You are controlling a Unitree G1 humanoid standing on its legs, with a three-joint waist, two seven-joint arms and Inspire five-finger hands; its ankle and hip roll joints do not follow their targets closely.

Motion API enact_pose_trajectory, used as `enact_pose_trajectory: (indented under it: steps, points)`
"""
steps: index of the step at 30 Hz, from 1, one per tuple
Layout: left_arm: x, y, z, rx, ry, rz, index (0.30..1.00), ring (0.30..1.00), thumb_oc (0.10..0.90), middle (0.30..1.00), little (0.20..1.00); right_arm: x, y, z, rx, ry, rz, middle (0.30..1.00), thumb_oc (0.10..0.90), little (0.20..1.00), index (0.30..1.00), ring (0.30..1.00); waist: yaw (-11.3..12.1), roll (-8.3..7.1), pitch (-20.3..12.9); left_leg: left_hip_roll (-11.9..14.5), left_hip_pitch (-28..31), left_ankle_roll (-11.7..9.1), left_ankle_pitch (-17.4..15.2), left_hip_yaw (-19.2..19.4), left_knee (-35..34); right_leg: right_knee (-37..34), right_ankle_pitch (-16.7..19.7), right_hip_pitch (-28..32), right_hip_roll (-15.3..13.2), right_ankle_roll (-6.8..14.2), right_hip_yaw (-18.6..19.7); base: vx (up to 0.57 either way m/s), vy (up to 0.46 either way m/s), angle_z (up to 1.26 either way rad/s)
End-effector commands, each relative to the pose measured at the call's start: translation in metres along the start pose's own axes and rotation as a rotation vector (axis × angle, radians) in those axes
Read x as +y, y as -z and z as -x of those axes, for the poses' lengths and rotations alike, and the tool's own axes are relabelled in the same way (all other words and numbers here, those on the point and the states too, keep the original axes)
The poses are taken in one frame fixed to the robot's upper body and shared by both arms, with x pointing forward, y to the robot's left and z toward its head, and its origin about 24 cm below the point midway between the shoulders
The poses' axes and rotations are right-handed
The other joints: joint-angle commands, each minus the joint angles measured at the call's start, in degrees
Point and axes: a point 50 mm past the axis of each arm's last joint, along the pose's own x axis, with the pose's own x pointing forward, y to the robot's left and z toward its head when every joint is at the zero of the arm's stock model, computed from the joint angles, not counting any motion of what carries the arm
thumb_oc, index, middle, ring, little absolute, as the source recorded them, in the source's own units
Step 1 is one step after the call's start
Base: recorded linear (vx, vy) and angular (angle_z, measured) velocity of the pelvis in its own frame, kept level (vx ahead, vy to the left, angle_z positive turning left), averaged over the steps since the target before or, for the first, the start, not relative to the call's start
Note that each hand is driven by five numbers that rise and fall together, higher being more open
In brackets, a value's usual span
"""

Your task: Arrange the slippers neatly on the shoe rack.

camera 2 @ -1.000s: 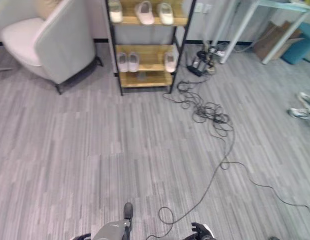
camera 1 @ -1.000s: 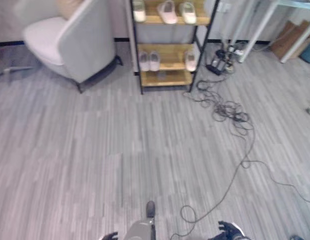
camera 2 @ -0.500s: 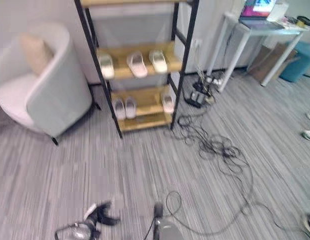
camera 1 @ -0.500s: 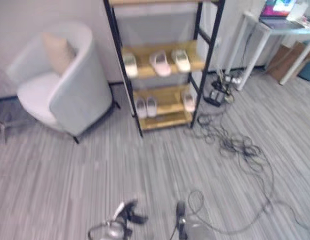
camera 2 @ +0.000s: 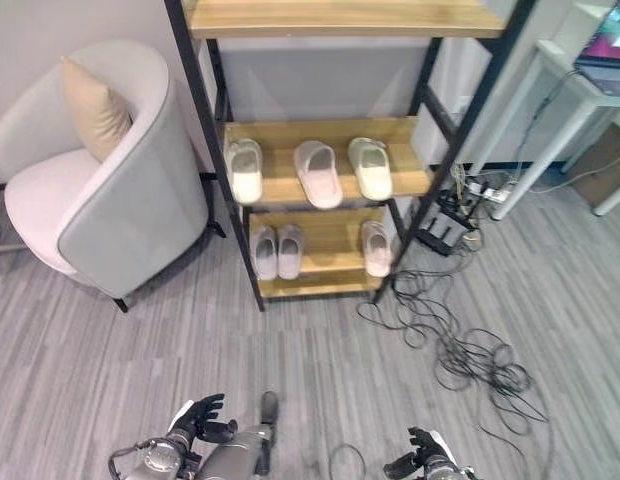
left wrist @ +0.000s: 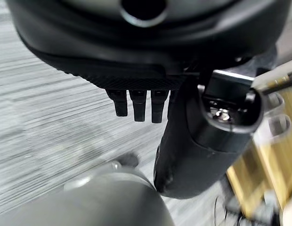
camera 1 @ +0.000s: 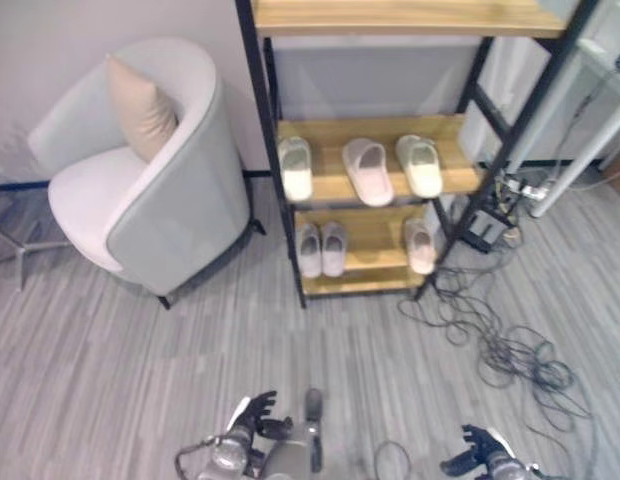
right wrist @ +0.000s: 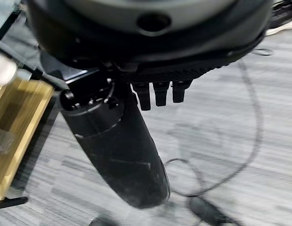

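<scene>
The shoe rack (camera 1: 268,150) has a black frame and wooden shelves and stands against the wall ahead. On its middle shelf lie a cream slipper (camera 1: 296,168), a pink slipper (camera 1: 368,172) and a pale green slipper (camera 1: 420,166). The lower shelf holds a pale pair (camera 1: 320,248) at the left and a single slipper (camera 1: 420,245) at the right. My left hand (camera 1: 252,420) hangs low over the floor, well short of the rack, fingers spread and empty. My right hand (camera 1: 480,452) also hangs low, relaxed and empty. Its thumb (right wrist: 117,150) is straight in the right wrist view.
A grey armchair (camera 1: 180,200) with a beige cushion (camera 1: 140,105) stands left of the rack. A tangle of black cables (camera 1: 510,350) lies on the floor right of it, near a power strip (camera 1: 485,232) and white table legs (camera 1: 575,120).
The camera has moved: the rack and armchair now look nearer and more central. My right hand has come into view at the bottom. The slippers lie as before.
</scene>
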Motion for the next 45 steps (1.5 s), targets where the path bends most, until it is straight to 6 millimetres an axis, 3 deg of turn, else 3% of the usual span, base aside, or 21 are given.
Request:
enact_pose_trajectory:
  steps: [1,2,5,6,9,11,12,13,14,17,22,24,25,28,29,32,33,36,42,44,45]
  points:
    - [0.004,0.014,0.004,0.041,-0.01,-0.045,0.9,0.9,0.8,0.9,0.9,-0.003,-0.009,0.001,-0.078,0.019,0.054,0.9,0.8,0.9,0.9,0.9,0.3,-2.22,-2.1,-2.6,2.1,-1.4,-7.2,-3.2,2.6,11.9,4.4,-7.3,5.3,1.2,-2.5,0.16,0.061,-0.2]
    - [0.01,0.017,0.004,0.06,-0.045,-0.03,0.9,0.9,0.8,0.9,0.9,0.0,-0.015,0.0,-0.092,0.011,0.054,0.9,0.8,0.9,0.9,0.9,-1.1,-1.63,-1.1,-2.3,4.7,-0.2,-8.9,-2.7,3.2,27.1,12.0,-14.2,2.2,6.4,-4.1,0.21,0.058,0.02]
    - [0.016,0.015,0.003,0.064,-0.068,-0.026,0.9,0.9,0.8,0.9,0.9,0.004,-0.015,0.0,-0.088,0.001,0.061,0.9,0.8,0.9,0.9,0.9,-2.4,-0.57,-0.6,-2.0,7.9,0.7,-10.2,-4.0,2.6,33.6,14.0,-17.7,0.0,6.7,-5.2,0.2,-0.004,0.28]
    - [0.017,0.014,0.002,0.063,-0.069,-0.043,0.9,0.9,0.8,0.9,0.9,0.008,-0.008,0.002,-0.064,0.0,0.07,0.9,0.8,0.9,0.9,0.9,-2.9,-0.28,-0.9,-1.6,10.2,0.5,-11.5,-4.9,2.1,29.1,11.5,-18.2,-3.8,4.9,-8.0,0.25,-0.126,0.42]
    - [0.017,0.014,0.002,0.053,-0.071,-0.057,0.9,0.9,0.8,0.9,0.9,0.01,-0.001,0.003,-0.038,-0.005,0.067,0.9,0.8,0.9,0.9,0.9,-3.5,0.24,-0.8,-1.1,11.3,-0.1,-12.6,-6.1,2.5,23.7,9.3,-17.7,-6.0,3.1,-8.4,0.18,-0.162,0.33]
    - [0.014,0.009,0.002,0.015,-0.064,-0.097,0.9,0.9,0.8,0.9,0.9,0.009,0.01,0.004,0.003,0.01,0.074,0.9,0.8,0.9,0.9,0.9,-4.7,0.72,-1.3,-0.4,12.4,-1.2,-14.3,-8.7,2.8,15.5,13.2,-19.6,-9.4,3.5,-1.1,0.2,-0.29,0.41]
    - [0.014,0.009,0.002,0.015,-0.064,-0.097,0.9,0.9,0.8,0.9,0.9,0.009,0.01,0.004,0.004,0.01,0.074,0.9,0.8,0.9,0.9,0.9,-4.6,0.76,-1.1,-0.3,12.6,-1.2,-14.4,-8.6,2.8,15.4,13.2,-19.4,-9.3,3.5,-1.1,0.15,-0.341,0.39]
    - [0.016,0.001,0.001,-0.026,-0.077,-0.105,0.9,0.9,0.8,0.9,0.9,0.005,0.017,0.006,0.03,0.023,0.069,0.9,0.8,0.9,0.9,0.9,-5.1,-0.01,-1.1,-0.1,13.1,-2.3,-15.9,-10.0,3.8,9.9,17.0,-19.4,-10.9,4.8,4.2,0.13,-0.383,0.38]
    - [0.017,-0.003,0.0,-0.048,-0.087,-0.111,0.9,0.9,0.8,0.9,0.9,0.005,0.02,0.007,0.037,0.032,0.066,0.9,0.8,0.9,0.9,0.9,-5.1,-0.4,-1.0,0.2,13.2,-2.9,-16.4,-10.2,4.3,7.3,17.4,-18.1,-11.4,5.5,4.6,0.16,-0.511,0.47]
    - [0.021,-0.011,0.0,-0.093,-0.106,-0.115,0.9,0.9,0.8,0.9,0.9,0.006,0.028,0.009,0.052,0.041,0.058,0.9,0.8,0.9,0.9,0.9,-4.7,-1.41,-1.7,1.2,13.4,-4.0,-16.6,-11.1,4.5,4.8,16.1,-15.9,-11.1,6.2,4.0,0.08,-0.325,0.43]
    - [0.015,-0.044,0.008,-0.295,-0.064,-0.04,0.9,0.9,0.8,0.9,0.9,0.0,0.045,0.014,0.097,0.098,0.015,0.9,0.8,0.9,0.9,0.9,-3.9,-1.4,-2.8,6.6,13.3,-7.3,-13.0,-14.6,1.5,3.9,10.5,-13.7,-6.1,5.0,1.9,0.04,-0.383,0.42]
    - [0.012,-0.079,0.019,-0.465,-0.004,-0.044,0.9,0.9,0.8,0.9,0.9,-0.009,0.058,0.018,0.142,0.164,-0.018,0.9,0.8,0.9,0.9,0.9,-4.2,-1.45,-2.0,10.8,10.4,-8.9,-7.6,-12.4,1.2,2.5,9.2,-12.4,-4.2,3.5,-2.3,-0.1,-0.445,0.25]
    - [0.011,-0.089,0.023,-0.518,0.019,-0.042,0.9,0.9,0.8,0.9,0.9,-0.012,0.062,0.02,0.158,0.178,-0.027,0.9,0.8,0.9,0.9,0.9,-4.4,-1.69,-1.6,11.1,9.6,-8.5,-7.4,-10.7,1.6,2.1,9.2,-12.1,-4.0,3.2,-3.4,-0.17,-0.382,0.47]
    - [0.014,-0.108,0.035,-0.622,0.061,-0.07,0.9,0.9,0.8,0.9,0.9,-0.016,0.068,0.021,0.185,0.197,-0.052,0.9,0.8,0.9,0.9,0.9,-4.4,-2.22,-0.9,9.5,8.7,-7.7,-9.7,-9.0,3.7,1.3,9.5,-12.0,-3.8,2.6,-4.6,-0.12,-0.168,0.61]
    - [0.015,-0.119,0.048,-0.7,0.12,-0.075,0.9,0.9,0.8,0.9,0.9,-0.022,0.07,0.022,0.197,0.216,-0.068,0.9,0.8,0.9,0.9,0.9,-4.3,-2.18,-0.8,6.5,8.7,-6.8,-11.9,-8.7,4.9,0.6,10.0,-12.3,-3.6,2.4,-5.4,-0.13,-0.106,0.22]
    - [0.018,-0.126,0.06,-0.76,0.157,-0.063,0.9,0.9,0.8,0.9,0.9,-0.025,0.072,0.022,0.211,0.226,-0.078,0.9,0.8,0.9,0.9,0.9,-4.1,-1.76,-1.3,4.5,10.2,-5.8,-14.5,-6.9,5.1,0.0,10.2,-13.1,-3.1,2.0,-5.6,-0.12,-0.032,0.03]
    - [0.019,-0.13,0.068,-0.8,0.172,-0.055,0.9,0.9,0.8,0.9,0.9,-0.028,0.067,0.02,0.194,0.226,-0.073,0.9,0.8,0.9,0.9,0.9,-3.7,-1.18,-1.3,2.1,11.5,-5.0,-16.3,-7.7,5.3,0.3,10.3,-14.4,-2.3,1.8,-4.7,-0.06,0.025,0.01]
    - [0.016,-0.147,0.079,-0.886,0.191,-0.091,0.9,0.9,0.8,0.9,0.9,-0.028,0.061,0.019,0.175,0.237,-0.094,0.9,0.8,0.9,0.9,0.9,-3.9,-0.67,-1.3,0.2,11.8,-4.4,-17.0,-10.2,5.0,0.7,10.5,-14.9,-1.4,1.8,-4.0,-0.07,0.036,-0.26]
    - [0.013,-0.173,0.1,-1.046,0.213,-0.209,0.9,0.9,0.8,0.9,0.9,-0.022,0.049,0.015,0.131,0.227,-0.092,0.9,0.8,0.9,0.9,0.9,-4.9,0.05,-0.6,0.8,13.2,-3.5,-16.6,-7.5,1.9,5.1,11.8,-18.4,-2.2,2.9,-6.8,-0.13,0.069,-0.12]
    - [0.012,-0.182,0.104,-1.094,0.204,-0.254,0.9,0.9,0.8,0.9,0.9,-0.023,0.035,0.01,0.092,0.226,-0.066,0.9,0.8,0.9,0.9,0.9,-4.2,0.69,0.3,1.8,13.2,-3.4,-16.4,-5.8,1.6,10.2,12.6,-20.2,-5.8,4.8,-12.6,-0.15,-0.016,-0.66]
    - [0.008,-0.192,0.111,-1.154,0.217,-0.285,0.9,0.9,0.8,0.9,0.9,-0.02,0.03,0.009,0.078,0.226,-0.083,0.9,0.8,0.9,0.9,0.9,-4.9,1.22,0.5,2.1,13.0,-3.1,-16.3,-6.3,2.3,14.5,12.5,-20.2,-7.2,5.5,-10.5,-0.13,-0.053,-0.93]
